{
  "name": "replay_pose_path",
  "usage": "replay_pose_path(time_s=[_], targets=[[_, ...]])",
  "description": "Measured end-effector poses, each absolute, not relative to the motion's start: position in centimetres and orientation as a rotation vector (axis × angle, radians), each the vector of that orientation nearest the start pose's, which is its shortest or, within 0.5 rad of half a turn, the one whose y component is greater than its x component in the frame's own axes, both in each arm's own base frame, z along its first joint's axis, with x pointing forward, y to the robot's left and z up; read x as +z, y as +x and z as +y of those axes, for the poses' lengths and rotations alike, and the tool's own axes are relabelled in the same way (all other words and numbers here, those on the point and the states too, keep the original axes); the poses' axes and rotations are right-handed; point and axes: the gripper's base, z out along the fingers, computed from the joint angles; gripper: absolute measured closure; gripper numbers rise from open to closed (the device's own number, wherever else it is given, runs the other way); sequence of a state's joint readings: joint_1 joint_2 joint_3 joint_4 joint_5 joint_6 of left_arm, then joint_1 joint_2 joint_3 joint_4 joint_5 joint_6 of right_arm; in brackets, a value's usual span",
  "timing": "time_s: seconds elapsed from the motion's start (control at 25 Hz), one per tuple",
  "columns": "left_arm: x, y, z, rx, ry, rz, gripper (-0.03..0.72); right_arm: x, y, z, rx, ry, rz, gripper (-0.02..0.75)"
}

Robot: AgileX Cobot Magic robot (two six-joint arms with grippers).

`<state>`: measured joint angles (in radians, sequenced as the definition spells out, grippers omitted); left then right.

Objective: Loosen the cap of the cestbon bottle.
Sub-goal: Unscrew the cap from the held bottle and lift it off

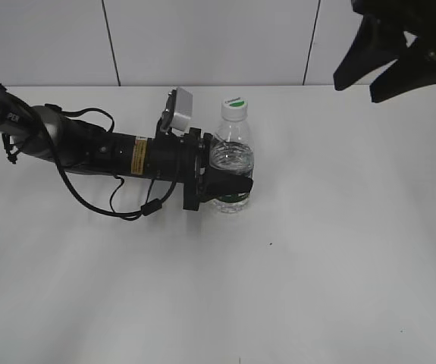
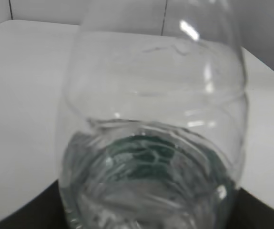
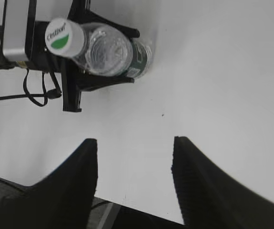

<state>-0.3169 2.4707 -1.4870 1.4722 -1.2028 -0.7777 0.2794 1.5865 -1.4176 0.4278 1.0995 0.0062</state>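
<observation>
The cestbon bottle [image 1: 232, 163] stands upright on the white table, clear with a dark green label at its base. Its white cap [image 1: 235, 107] with a green mark sits on top. My left gripper [image 1: 229, 182] is shut on the bottle's lower body, reaching in from the left. The left wrist view is filled by the bottle [image 2: 151, 138] up close. My right gripper [image 1: 358, 80] hangs open and empty high at the upper right, well away from the cap. The right wrist view shows its open fingers [image 3: 134, 143] above the table, with the bottle [image 3: 113, 52] and cap [image 3: 64, 37] at upper left.
The white table [image 1: 316, 250] spreads around the bottle. The left arm's black cable [image 1: 119, 205] loops on the table left of the bottle. A tiled wall stands behind.
</observation>
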Motion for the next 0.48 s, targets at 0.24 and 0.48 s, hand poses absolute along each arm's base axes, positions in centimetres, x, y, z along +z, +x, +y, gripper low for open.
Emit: replay_pose_path(time_s=[0.24,0.48], targets=[[6.6,39.7,-21.9,-1.155,1.331,1.44,0.28,32.4,34.4,15.7,0.634,-0.25,2.769,0.349],[6.5,39.8,-21.9,-1.148,1.326,1.446,0.28,32.1,37.6,19.9,0.552,-0.336,2.774,0.349]])
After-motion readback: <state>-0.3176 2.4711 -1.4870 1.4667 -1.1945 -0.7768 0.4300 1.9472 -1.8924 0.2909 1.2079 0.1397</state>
